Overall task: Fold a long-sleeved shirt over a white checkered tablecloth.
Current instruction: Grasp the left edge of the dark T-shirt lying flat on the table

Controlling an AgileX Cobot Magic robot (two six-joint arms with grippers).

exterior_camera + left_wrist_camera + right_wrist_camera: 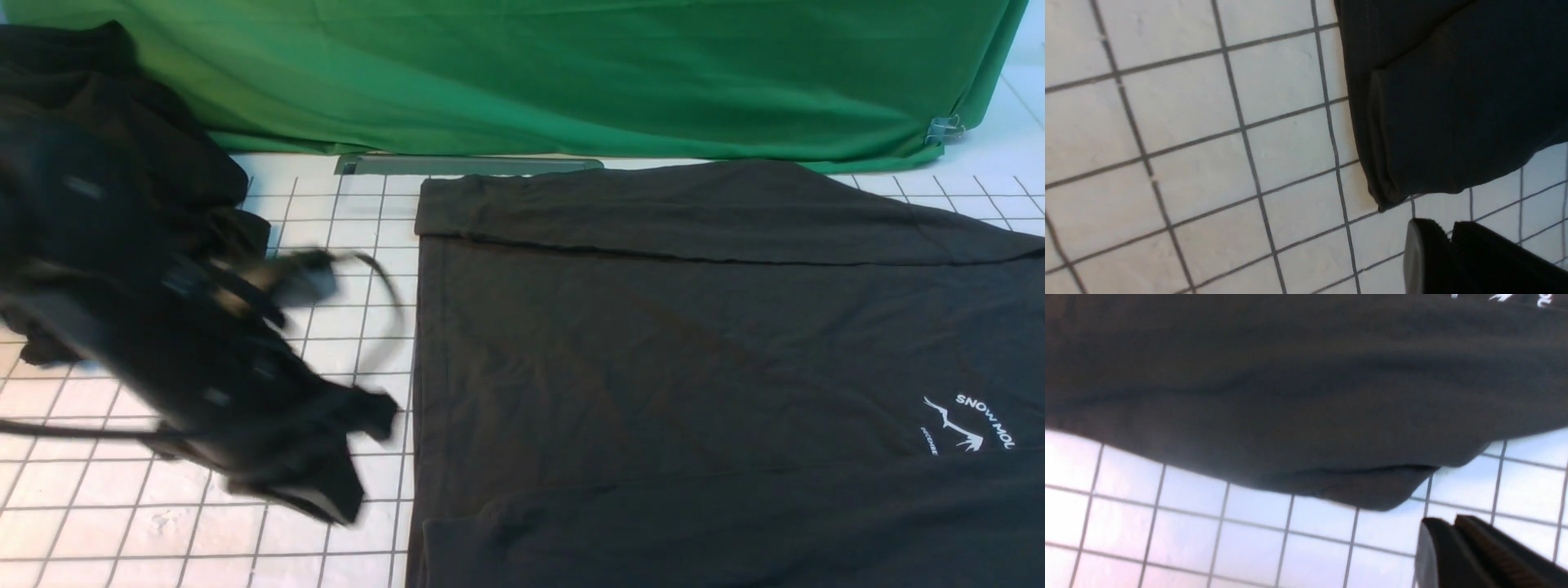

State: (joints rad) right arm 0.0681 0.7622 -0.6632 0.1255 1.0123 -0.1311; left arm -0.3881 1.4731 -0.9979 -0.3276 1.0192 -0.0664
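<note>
Item: long-sleeved shirt [653, 367], charcoal knit, lay flat on the white checkered tablecloth [98, 531], to the centre and right in the front view.
Done: far side was turned in as a straight band and a near layer was likewise laid over. No sleeve hung loose, so the side folds were judged complete.
Left: the crosswise folds into a compact packet were judged not yet made.
Left gripper [1447, 232]: hung over bare cloth just beside the shirt's folded corner, with nothing between the fingers. Whether they were fully clenched could not be told, and the arm was blurred in the front view.
Right gripper [1453, 522]: clenched and empty, near the shirt's edge.
Writing: white branch logo [971, 425] read "SNOW MO", the next letter cut off by the fold. The smaller lettering was illegible.
Other: green cloth [571, 73] lay behind, and a black cloth heap [98, 122] at far left.
</note>
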